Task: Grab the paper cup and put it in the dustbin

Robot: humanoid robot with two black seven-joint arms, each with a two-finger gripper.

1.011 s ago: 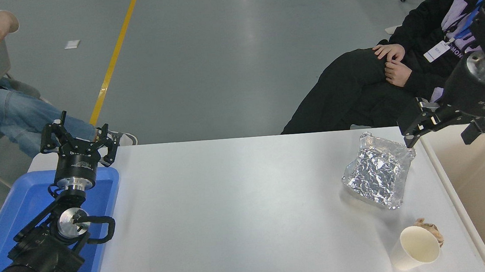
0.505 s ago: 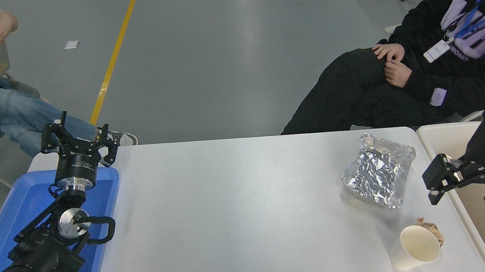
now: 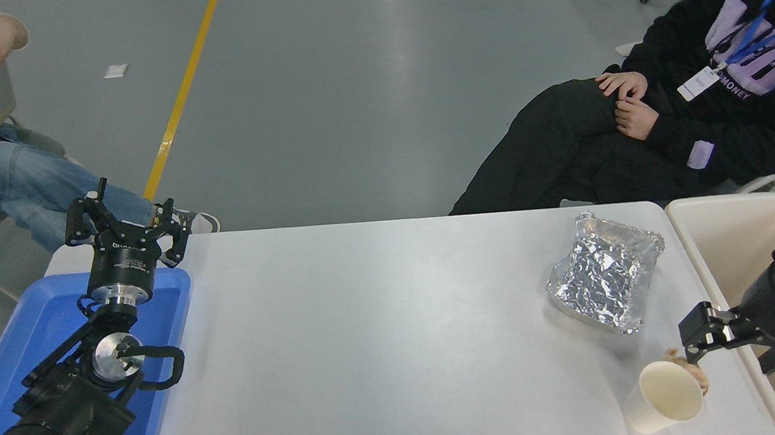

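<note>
One tapered cream paper cup (image 3: 664,395) with a rolled rim stands upright at the near right of the smooth white table (image 3: 382,328), touching a crumpled brown paper ball (image 3: 691,365). Just right, the right gripper (image 3: 729,346) hovers, fingers spread, over the rim of the beige plastic dustbin (image 3: 723,267). Crinkled foil tray (image 3: 605,280) sits farther back. Left gripper (image 3: 123,221) hangs open over a blue tray (image 3: 36,321). Glossy grey floor (image 3: 349,75) lies beyond.

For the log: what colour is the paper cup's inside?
Pale yellowish cream; the paper cup shows in the head view.
</note>
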